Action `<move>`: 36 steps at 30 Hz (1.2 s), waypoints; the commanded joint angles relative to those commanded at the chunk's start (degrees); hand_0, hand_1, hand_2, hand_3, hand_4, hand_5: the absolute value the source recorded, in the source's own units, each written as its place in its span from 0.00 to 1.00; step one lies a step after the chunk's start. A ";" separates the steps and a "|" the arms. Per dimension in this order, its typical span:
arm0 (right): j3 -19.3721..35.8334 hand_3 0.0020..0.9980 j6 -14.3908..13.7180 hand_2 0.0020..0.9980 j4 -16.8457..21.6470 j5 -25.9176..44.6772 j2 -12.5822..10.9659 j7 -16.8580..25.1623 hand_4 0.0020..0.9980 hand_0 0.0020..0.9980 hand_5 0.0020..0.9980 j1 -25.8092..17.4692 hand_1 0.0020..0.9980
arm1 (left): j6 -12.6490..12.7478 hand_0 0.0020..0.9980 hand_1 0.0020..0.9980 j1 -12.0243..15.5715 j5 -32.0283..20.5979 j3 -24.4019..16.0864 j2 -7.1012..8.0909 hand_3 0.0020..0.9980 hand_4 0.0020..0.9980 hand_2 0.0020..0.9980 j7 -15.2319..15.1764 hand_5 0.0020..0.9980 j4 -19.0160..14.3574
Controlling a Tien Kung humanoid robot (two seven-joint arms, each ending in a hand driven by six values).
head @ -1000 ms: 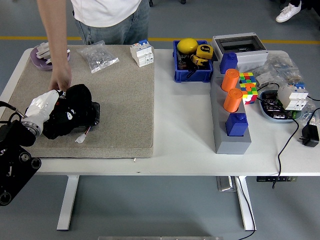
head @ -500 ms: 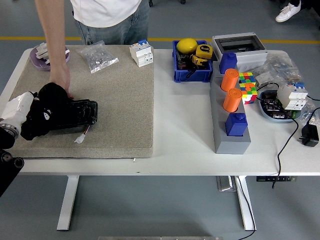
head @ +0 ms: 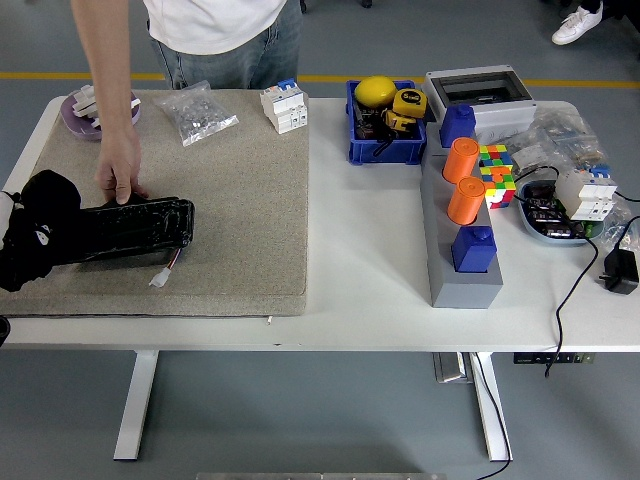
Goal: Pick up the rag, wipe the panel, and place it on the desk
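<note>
Currently wiping | left robot hand [head: 12, 215] grips crumpled black rag [head: 38, 225] at frame's left edge, on glossy black panel [head: 125, 228] | person's hand [head: 120, 178] steadies panel | next: set rag on worktop [head: 360, 250]

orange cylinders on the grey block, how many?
2. Both stand upright on the grey block at table right: far orange cylinder beside the puzzle cube, near orange cylinder just behind a blue piece.

No text is legible anywhere (labels too small).
</note>
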 joint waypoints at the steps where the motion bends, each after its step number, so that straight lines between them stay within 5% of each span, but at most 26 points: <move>1: -0.05 0.69 0.01 0.73 0.00 -0.04 -0.01 -0.01 0.93 0.74 0.56 0.03 0.68 | -0.19 0.21 0.15 0.05 0.19 -0.34 0.09 0.53 0.29 0.52 0.23 0.00 0.29; 10: -0.11 0.69 0.02 0.73 0.05 -0.06 0.03 0.01 0.93 0.74 0.56 0.05 0.68 | -0.29 0.21 0.15 0.14 0.38 -0.21 0.31 0.53 0.30 0.52 0.60 0.00 -0.14; 20: -0.11 0.70 0.01 0.73 0.03 -0.11 0.01 0.04 0.94 0.74 0.56 -0.02 0.67 | -0.54 0.21 0.15 0.28 0.36 1.75 -0.91 0.53 0.31 0.53 2.11 0.00 -5.09; 36: -0.13 0.70 0.06 0.73 -0.02 -0.05 0.10 0.00 0.95 0.74 0.56 0.07 0.67 | 0.79 0.21 0.15 -1.66 -1.90 11.84 -2.32 0.53 0.31 0.52 2.42 0.00 -8.46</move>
